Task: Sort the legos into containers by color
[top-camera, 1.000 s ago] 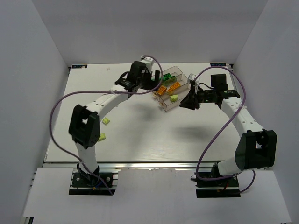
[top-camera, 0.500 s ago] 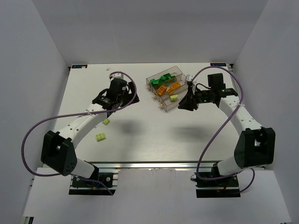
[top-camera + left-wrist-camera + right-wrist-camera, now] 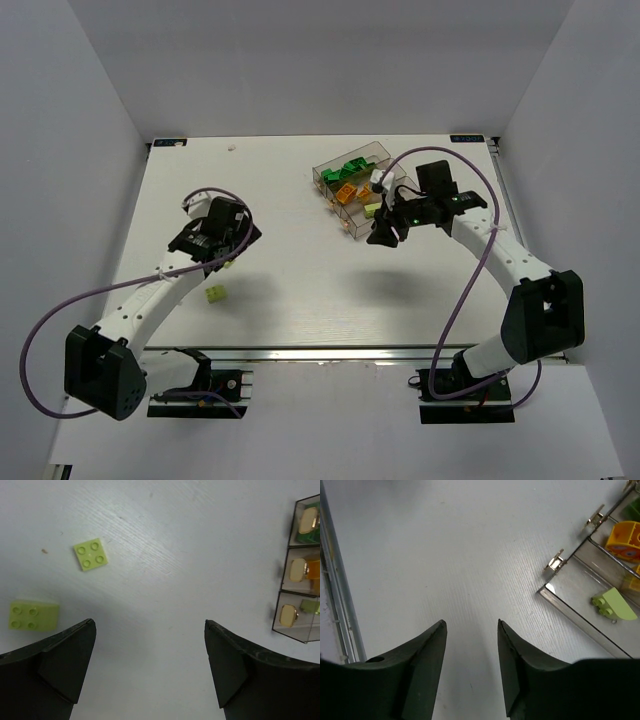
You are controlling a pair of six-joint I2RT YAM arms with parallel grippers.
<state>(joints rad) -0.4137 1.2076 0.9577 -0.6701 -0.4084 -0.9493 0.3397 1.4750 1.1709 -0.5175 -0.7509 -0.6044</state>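
- Left wrist view only: four studs countable on a flat pale yellow-green lego [image 3: 90, 554] and on a thicker pale yellow-green lego [image 3: 33, 615], both loose, well left of the tray [image 3: 300, 630]; studs not resolvable overhead.
- Left gripper [image 3: 149, 630]: fingers spread wide, nothing between, near those two.
- Overhead: dark green legos [image 3: 350, 168] in the tray's far trough, orange legos [image 3: 345, 192] in the middle one.
- Right wrist view only: wedge shape of the sloped pale lego [image 3: 612, 605] in the near trough.
- Right gripper [image 3: 471, 627]: just beside the tray's near corner, fingers slightly apart, empty.
- Matte white table [image 3: 300, 300]; plain white walls [image 3: 320, 60].
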